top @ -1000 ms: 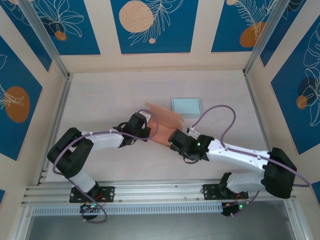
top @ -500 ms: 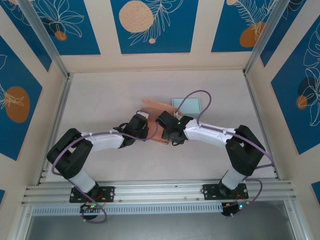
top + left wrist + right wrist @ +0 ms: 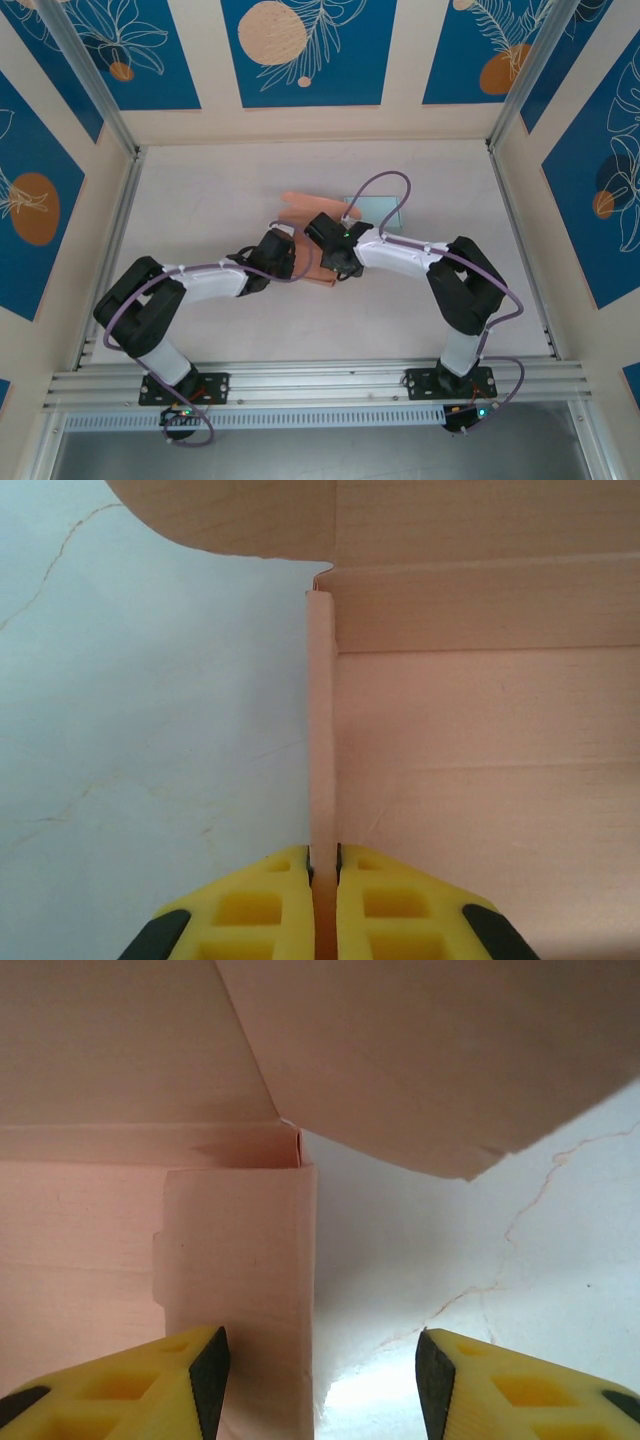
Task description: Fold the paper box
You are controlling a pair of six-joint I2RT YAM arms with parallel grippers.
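Left gripper (image 3: 296,262): seen from above at the left side of the paper box (image 3: 303,204), in the middle of the table (image 3: 200,190).
Left wrist view: showed up close what the top view could not; yellow fingers (image 3: 260,905) pressed together on a thin standing wall of the box (image 3: 480,730), clamped tight, with flat card to the right and bare table to the left.
Paper box: plain peach card, lay between the two grippers, with a rounded flap poking out at the far side.
Right gripper (image 3: 330,262): seen from above over the right part of the box; could not tell from there whether touching.
Right wrist view: jaws apart, with a short box flap (image 3: 235,1260) standing between the yellow fingers (image 3: 180,1375), close to the left one, not squeezed.
Pale blue square (image 3: 388,208): lay just behind the right arm, partly covered.
Changed since a second ago: right arm swung in from the lower right and came over the box; right jaws got narrower; left grip stayed the same; blue square seen whole before.
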